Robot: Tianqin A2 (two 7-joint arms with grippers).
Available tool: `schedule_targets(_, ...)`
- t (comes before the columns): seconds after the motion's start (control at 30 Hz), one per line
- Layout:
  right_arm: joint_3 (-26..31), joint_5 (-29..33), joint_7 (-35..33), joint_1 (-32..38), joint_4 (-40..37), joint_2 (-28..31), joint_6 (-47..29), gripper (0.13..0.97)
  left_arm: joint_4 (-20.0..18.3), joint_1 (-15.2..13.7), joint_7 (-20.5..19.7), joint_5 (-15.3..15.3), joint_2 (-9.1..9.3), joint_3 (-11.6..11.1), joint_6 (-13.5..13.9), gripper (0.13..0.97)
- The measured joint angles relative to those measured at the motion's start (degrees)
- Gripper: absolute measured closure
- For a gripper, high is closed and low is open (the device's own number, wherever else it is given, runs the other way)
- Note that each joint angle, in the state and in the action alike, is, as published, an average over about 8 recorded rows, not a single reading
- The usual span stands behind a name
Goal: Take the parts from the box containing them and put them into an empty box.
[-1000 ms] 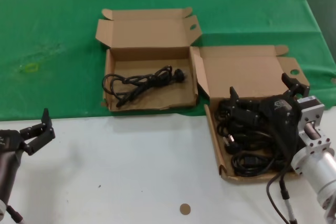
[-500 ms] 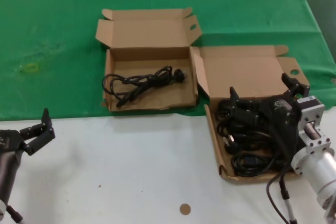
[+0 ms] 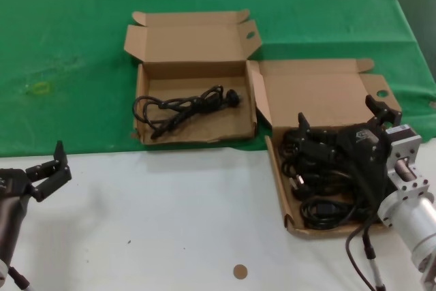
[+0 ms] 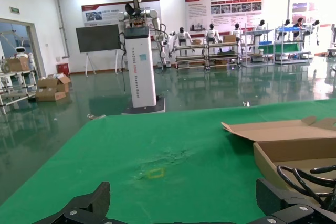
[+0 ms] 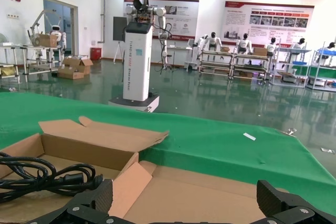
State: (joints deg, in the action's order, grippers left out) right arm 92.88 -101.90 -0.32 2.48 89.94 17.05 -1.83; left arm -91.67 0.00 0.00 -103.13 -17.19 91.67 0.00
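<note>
Head view: the source box (image 3: 320, 168), a shallow brown cardboard tray with a hinged lid and a small round hole in the lid's side flap, is located at the right, straddling the edge of the green cloth (image 3: 68, 46) and the white table (image 3: 170, 223). A pile of coiled black power cables (image 3: 323, 182) is contained in its tray. The right gripper (image 3: 337, 127) is positioned low over this pile with its jaws spread wide; nothing is seen clamped between them.

The receiving box (image 3: 194, 110), identified by the oval hole in its lid flap, is set on the green cloth just beside the source box, to its left and farther back. One black power cable (image 3: 184, 108) is laid across its floor.

The left gripper (image 3: 48, 172) is held over the white table at the near left, well apart from both boxes, with its jaws open and empty. A small brown disc (image 3: 240, 271) is seen on the white table near the front edge.
</note>
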Motion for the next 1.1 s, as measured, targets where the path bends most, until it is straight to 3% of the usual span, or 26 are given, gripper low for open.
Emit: schedule_targets(1.1, 0.0, 0.0, 0.0, 0.0, 0.0, 0.0, 0.0, 0.129, 0.0, 0.0, 0.0, 0.0, 0.0, 0.0, 0.0, 0.132)
